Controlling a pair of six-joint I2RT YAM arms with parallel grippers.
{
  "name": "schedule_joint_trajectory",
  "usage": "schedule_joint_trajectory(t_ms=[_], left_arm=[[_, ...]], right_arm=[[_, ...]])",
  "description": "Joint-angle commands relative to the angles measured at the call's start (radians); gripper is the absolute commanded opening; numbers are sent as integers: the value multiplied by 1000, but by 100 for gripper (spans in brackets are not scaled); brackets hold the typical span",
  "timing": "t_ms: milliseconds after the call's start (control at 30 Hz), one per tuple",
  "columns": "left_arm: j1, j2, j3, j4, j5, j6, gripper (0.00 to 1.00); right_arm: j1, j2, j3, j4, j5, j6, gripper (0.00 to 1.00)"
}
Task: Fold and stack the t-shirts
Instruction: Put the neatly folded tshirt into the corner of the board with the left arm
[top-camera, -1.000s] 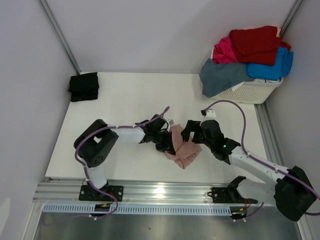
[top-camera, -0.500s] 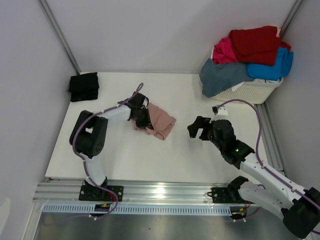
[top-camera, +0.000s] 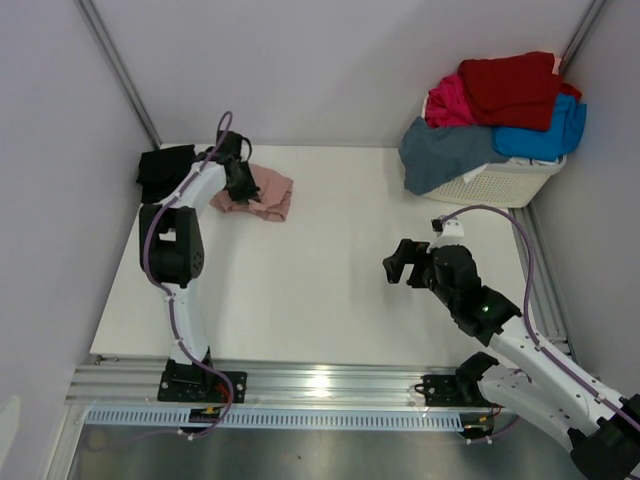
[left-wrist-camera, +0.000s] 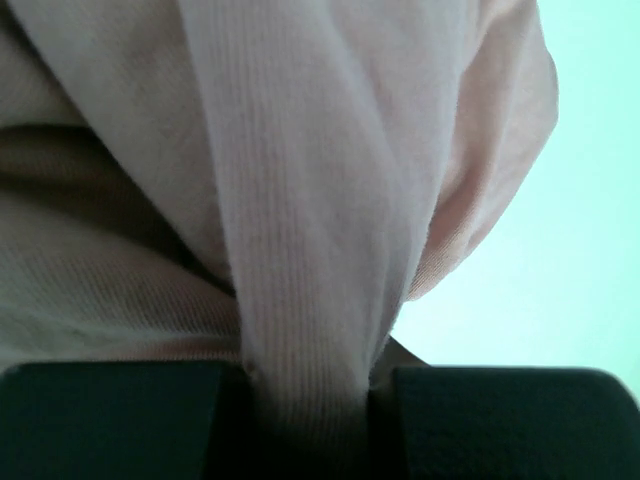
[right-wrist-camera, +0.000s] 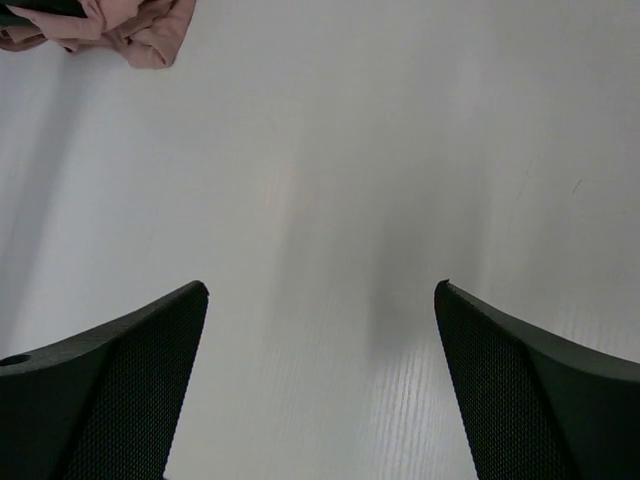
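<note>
free: table (top-camera: 330, 270) middle | blocked: pink t-shirt (top-camera: 264, 194), black t-shirt (top-camera: 167, 172) far-left; basket (top-camera: 508, 185) far-right

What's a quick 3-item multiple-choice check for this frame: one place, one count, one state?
1. Where on the table is the pink shirt?
A) the middle
B) far left, beside the black shirt
C) the near edge

2. How many shirts are piled on the basket?
A) two
B) six
C) four

3. What state is the right gripper in?
A) open, holding nothing
B) shut on the pink shirt
C) shut on the black shirt

Answers:
1 B: it sits toward the far-left corner, pinched by the left gripper.
2 C: red, magenta, bright blue and slate blue show.
3 A: its fingers stand wide apart over bare table.
</note>
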Motion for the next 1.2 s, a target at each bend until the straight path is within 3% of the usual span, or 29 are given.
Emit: schedule_joint_trajectory(t_ms=[0,167,367,500,667,900,1167], left_arm=[[87,-36,50,-38,-12,18,1],[118,-28,70,-49,19,42,1],[114,-40,-84,38,112,-11,1],[109,-70,-188,89,146,-37,8],[80,-135,-298,127,143,-67,3],[-64,-243,-452,190,114,-82,1],[-302,-257,-437,138,172,-103,1]], right_arm=[[-1,-30,28,-28,16,-10,99],[-1,-22,20,-15,5,-4,99],[0,4,32,12,-27,5,99],[3,-11,25,11,-27,2,99],[8,-14,6,24,-33,19,99],[11,-21,-2,31,-30,17,99],[12,-2,18,41,-33,7,99]])
